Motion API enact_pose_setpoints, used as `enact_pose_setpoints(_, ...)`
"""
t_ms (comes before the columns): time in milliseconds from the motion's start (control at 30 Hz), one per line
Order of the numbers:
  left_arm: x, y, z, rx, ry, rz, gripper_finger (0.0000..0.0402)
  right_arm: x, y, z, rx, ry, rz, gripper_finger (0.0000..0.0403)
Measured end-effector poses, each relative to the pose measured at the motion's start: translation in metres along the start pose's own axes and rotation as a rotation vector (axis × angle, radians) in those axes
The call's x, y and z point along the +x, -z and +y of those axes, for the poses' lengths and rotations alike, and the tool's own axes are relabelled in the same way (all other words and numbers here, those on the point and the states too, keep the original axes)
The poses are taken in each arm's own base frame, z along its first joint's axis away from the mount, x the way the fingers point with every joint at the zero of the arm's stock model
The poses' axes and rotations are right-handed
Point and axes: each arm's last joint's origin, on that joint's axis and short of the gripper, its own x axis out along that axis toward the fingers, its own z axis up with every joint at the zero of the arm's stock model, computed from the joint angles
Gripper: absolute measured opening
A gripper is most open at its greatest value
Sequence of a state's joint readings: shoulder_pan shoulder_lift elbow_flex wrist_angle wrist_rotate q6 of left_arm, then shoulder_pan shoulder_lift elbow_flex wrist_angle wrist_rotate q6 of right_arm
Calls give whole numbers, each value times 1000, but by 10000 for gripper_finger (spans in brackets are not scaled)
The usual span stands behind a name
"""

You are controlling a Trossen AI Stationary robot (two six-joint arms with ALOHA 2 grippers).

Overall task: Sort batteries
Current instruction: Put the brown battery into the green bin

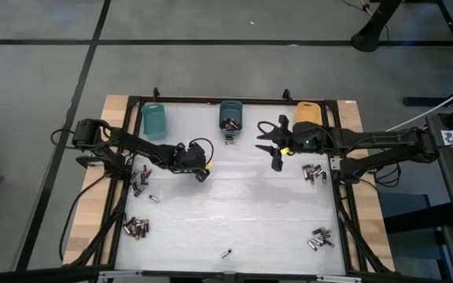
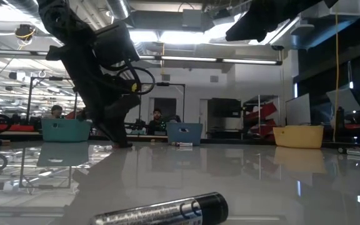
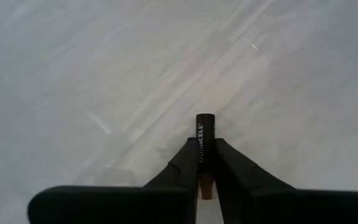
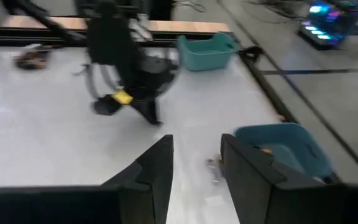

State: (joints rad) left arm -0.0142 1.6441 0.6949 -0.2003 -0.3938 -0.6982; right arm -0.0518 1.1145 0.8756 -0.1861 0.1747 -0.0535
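Note:
My left gripper (image 1: 202, 176) is low over the white table, left of its middle, shut on a black battery (image 3: 205, 127) with a coppery end. In the low view it shows as the dark left gripper (image 2: 121, 142) just above the tabletop. My right gripper (image 1: 273, 149) hangs open higher up, between the blue bin (image 1: 230, 116) and the orange bin (image 1: 307, 114), with nothing between its fingers (image 4: 160, 165). Other batteries lie in heaps at the left (image 1: 138, 179), near left (image 1: 136, 228), right (image 1: 313, 171) and near right (image 1: 319, 238). My left gripper pinches the battery's middle (image 3: 201, 154) between its two fingers (image 3: 182, 163). The battery lies along the fingers, its black end (image 3: 205, 118) sticking out past the tips and its coppery end (image 3: 205, 186) back between them. The fingers slant down at the table; whether the black end touches it, I cannot tell.
A teal bin (image 1: 154, 119) stands at the far left, with the blue and orange bins along the far edge. Single batteries lie at the near edge (image 1: 226, 253), left of centre (image 1: 154, 198) and in front of the blue bin (image 4: 213, 165). The table's middle (image 1: 242, 200) is bare.

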Motion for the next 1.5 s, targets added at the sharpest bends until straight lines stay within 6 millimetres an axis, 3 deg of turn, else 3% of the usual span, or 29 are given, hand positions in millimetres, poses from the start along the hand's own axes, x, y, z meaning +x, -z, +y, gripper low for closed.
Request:
enact_pose_setpoints(200, -14, -4, 4, 56, 19, -21, 16, 0, 10, -9, 30, 118, 100, 136)
enact_pose_setpoints(400, -42, -28, 21, 29, 37, -140, 22, 1, 29, -38, 157, 216, 263, 136)
enact_pose_setpoints(667, -79, -60, 85, -127, -91, -283, 19, 9, 62, -75, 281, 295, 359, 136)
enact_pose_setpoints(900, -100, -56, 140, -284, -305, -249, 29, 7, 69, -89, 332, 295, 365, 136)
enact_pose_setpoints(1233, -88, -42, 181, -375, -494, -78, 30, 8, 67, -88, 337, 251, 341, 136)
enact_pose_setpoints(1500, -63, -31, 198, -361, -421, 94, 41, 9, 66, -88, 337, 246, 329, 136)
